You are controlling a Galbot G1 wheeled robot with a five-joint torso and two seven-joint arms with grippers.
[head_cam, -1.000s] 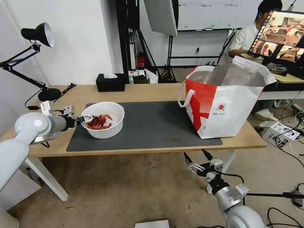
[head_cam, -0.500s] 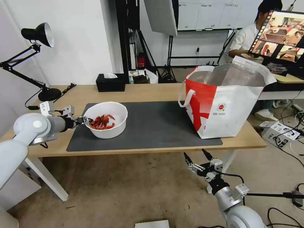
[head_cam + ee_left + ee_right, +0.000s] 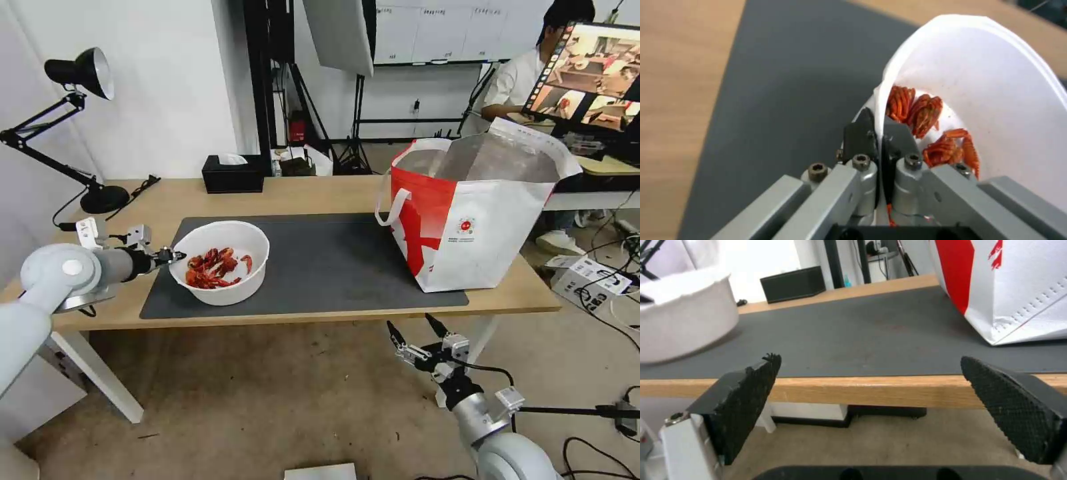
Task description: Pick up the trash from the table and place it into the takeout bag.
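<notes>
The white bowl (image 3: 223,262) of red crayfish shells (image 3: 213,267) was held tilted on the dark mat (image 3: 333,267), its rim pinched between the closed fingers of the left gripper (image 3: 175,255). The right gripper (image 3: 415,331) was kept below the table (image 3: 300,193) edge, fingers apart. The takeout bag (image 3: 477,213) was seen standing open at the mat's right end.

my left gripper (image 3: 175,255) lifted a little, clamped on the white bowl (image 3: 223,263) rim, bowl now tilted my way, crayfish shells (image 3: 213,266) spread wider
</notes>
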